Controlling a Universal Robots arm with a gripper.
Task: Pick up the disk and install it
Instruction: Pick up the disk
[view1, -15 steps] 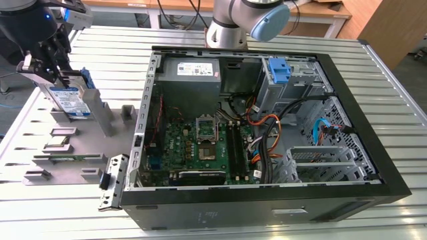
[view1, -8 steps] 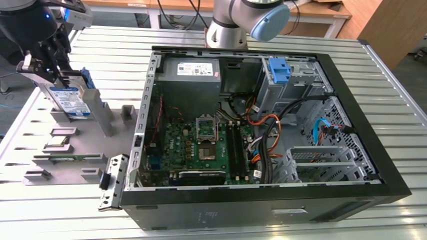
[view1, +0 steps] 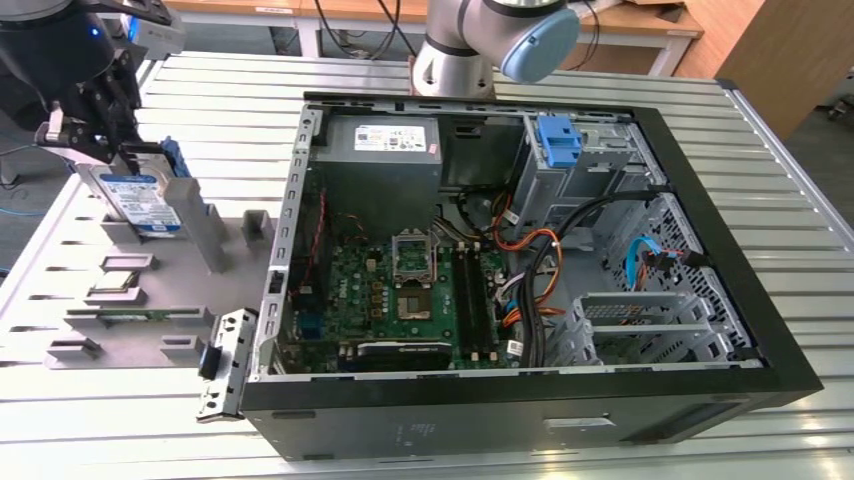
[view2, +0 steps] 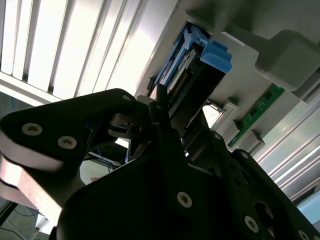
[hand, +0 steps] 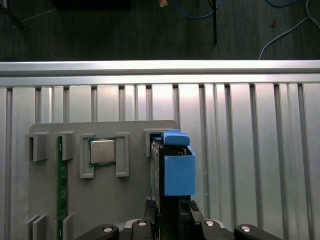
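Tool (view1: 110, 152) clamped on upright disk (view1: 144, 212) (white-and-blue label (view1: 128, 190), print illegible), in grey holder (view1: 187, 290).

The disk (view1: 138, 205) is a flat, rectangular, silver-metal drive with a white-and-blue label (view1: 134, 197) on its broad face and blue plastic rails along its sides. It stands on edge, leaning slightly rather than lying flat, seated in a slot at the far end of a grey holder (view1: 200, 290) on the slatted worktop (view1: 240, 80), at the exterior view's left and outside the open computer case (view1: 534, 420). In the first wrist view it shows edge-on, with one blue rail (hand: 178, 175) facing the camera and the thin metal body just beside it.
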